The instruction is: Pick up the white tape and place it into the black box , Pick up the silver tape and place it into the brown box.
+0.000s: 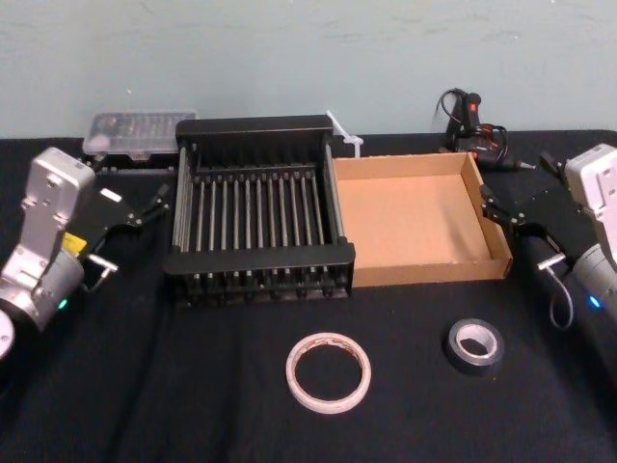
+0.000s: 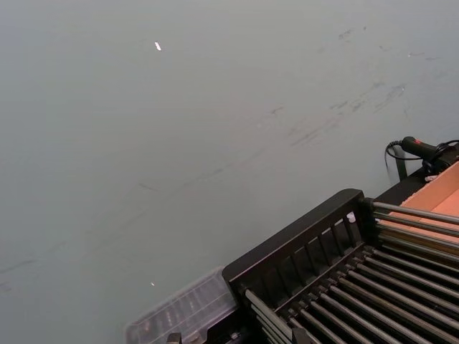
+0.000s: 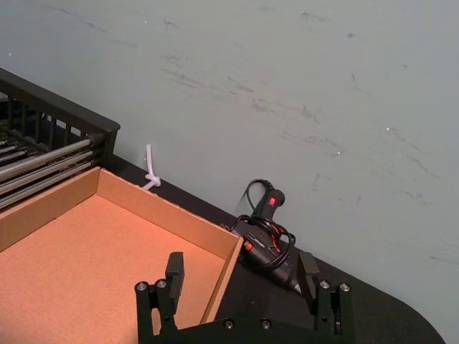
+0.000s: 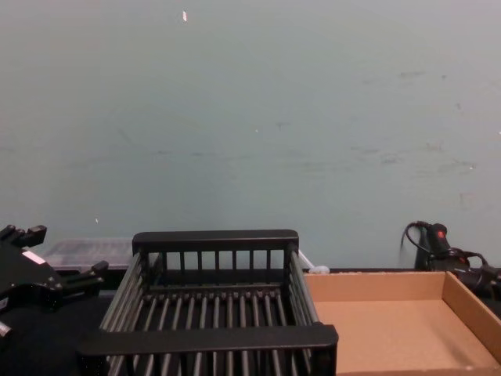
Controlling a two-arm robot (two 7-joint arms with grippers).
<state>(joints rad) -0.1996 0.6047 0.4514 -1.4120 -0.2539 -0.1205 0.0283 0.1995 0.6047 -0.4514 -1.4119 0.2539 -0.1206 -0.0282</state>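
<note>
Wide, thin ring of white tape [image 1: 328, 372] flat on the black-covered table [image 1: 145, 405], near the front edge, just ahead of the black slatted plastic crate [image 1: 258, 258]. Small thick roll of grey-silver tape [image 1: 474, 345] flat on the table to the right of the white ring, apart from it, ahead of the shallow tan cardboard tray [image 1: 421, 275]. Crate and tray side by side, walls touching, both empty; crate on the left, tray on the right.

Left gripper [image 1: 143, 210] raised beside the crate's left wall, jaws spread wide with nothing between them, pointing toward the crate. White ring well apart from these jaws, nearer the front and to the right. Same gripper low at the left edge of the chest view [image 4: 55, 282], level with the crate's side.

Right gripper [image 1: 503, 210] at the tray's right wall, jaws spread wide and empty; in the right wrist view [image 3: 244, 276] one jaw over the tray floor, the other outside the wall. Silver roll well apart from these jaws, toward the front and slightly left.

Behind the crate, a clear plastic case [image 1: 138, 133] and a white zip tie [image 1: 344, 133]; behind the tray, a black corded tool with a red switch [image 3: 267, 233].
</note>
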